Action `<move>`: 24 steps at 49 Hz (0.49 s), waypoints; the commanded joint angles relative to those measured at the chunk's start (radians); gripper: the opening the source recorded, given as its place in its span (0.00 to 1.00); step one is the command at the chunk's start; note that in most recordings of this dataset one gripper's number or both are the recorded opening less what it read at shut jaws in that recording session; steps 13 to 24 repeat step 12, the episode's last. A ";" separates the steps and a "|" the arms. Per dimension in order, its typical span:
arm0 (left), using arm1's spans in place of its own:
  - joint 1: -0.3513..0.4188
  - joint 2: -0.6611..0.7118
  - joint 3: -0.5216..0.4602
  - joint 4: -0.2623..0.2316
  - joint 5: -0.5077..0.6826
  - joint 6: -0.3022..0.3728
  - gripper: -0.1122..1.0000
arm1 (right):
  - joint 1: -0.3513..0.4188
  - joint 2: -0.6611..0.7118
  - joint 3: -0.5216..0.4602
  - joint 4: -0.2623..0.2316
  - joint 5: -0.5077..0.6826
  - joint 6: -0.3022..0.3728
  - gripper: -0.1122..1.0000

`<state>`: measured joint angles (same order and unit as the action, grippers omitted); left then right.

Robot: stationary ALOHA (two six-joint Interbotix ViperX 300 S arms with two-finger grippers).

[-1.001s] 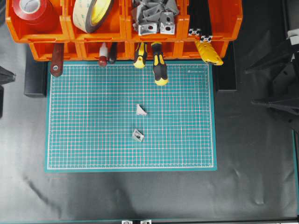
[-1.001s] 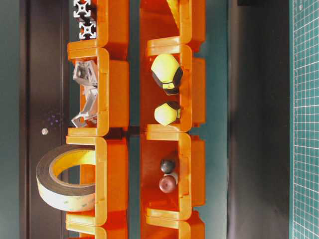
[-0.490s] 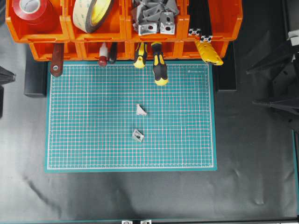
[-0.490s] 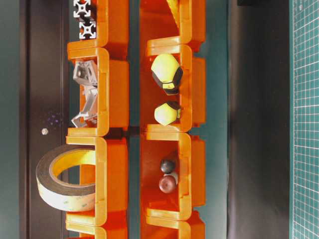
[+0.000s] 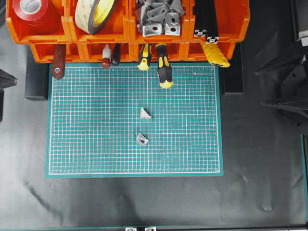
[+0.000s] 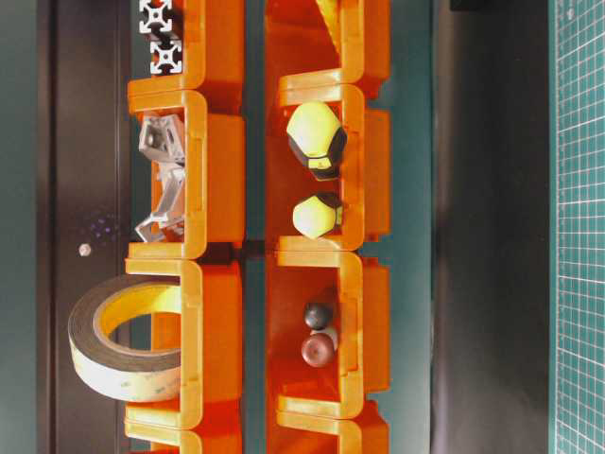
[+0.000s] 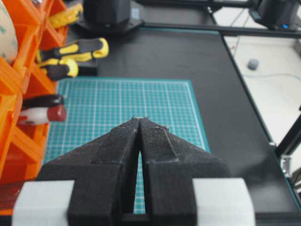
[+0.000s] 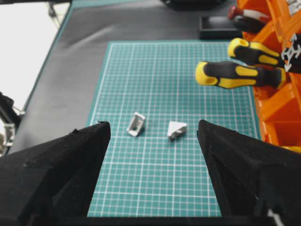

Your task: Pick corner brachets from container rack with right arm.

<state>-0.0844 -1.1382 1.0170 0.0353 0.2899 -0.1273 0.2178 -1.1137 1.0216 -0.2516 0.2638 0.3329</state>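
Fig.: your right end effector [image 8: 153, 129] is released, jaws spread wide w/ nothing between them, parked at the right edge off the green mat [image 5: 86, 144]. Two corner brachets [image 5: 145, 113] lie apart mid-mat; the rest sit piled in the container rack [image 5: 120, 36], upper row, third bin from left. Left end effector [image 7: 139, 123] is clenched, empty.

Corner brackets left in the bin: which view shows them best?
Overhead: the corner brackets lie heaped in the container rack's third upper bin, seen from above. Table-level shows them partly behind the bin wall. The right wrist view shows only a bit of that heap.
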 commanded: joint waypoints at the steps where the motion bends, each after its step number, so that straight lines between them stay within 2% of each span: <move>1: -0.002 0.000 -0.009 0.003 -0.003 -0.003 0.10 | -0.006 0.006 -0.008 -0.002 -0.017 0.002 0.76; 24: -0.002 -0.008 -0.003 0.003 -0.009 -0.003 0.10 | -0.011 0.006 0.000 -0.002 -0.040 0.002 0.76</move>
